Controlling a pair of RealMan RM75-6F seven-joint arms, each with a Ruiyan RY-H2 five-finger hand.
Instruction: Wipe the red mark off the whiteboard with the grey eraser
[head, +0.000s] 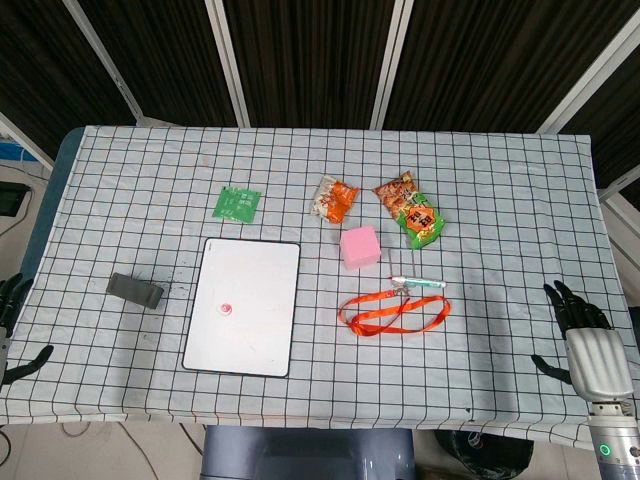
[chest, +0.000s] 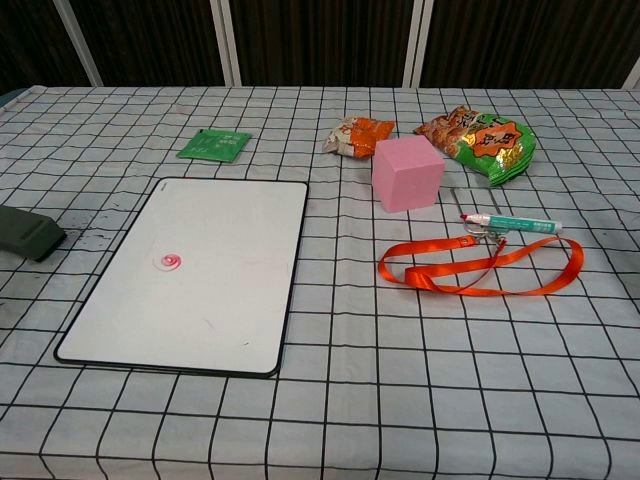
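A whiteboard (head: 245, 305) (chest: 190, 270) with a black rim lies flat left of the table's middle. A small red swirl mark (head: 225, 309) (chest: 171, 262) sits on its left half. The grey eraser (head: 135, 289) (chest: 28, 232) lies on the cloth to the board's left, apart from it. My left hand (head: 12, 330) shows only at the head view's left edge, off the table, open and holding nothing. My right hand (head: 585, 340) hovers at the table's right front corner, fingers spread and open. The chest view shows neither hand.
A pink cube (head: 360, 247) (chest: 407, 173), an orange lanyard (head: 392, 313) (chest: 480, 265) with a pen (head: 420, 283) (chest: 512, 222), two snack bags (head: 337, 199) (head: 412, 211) and a green packet (head: 237, 204) (chest: 214, 144) lie right of and behind the board.
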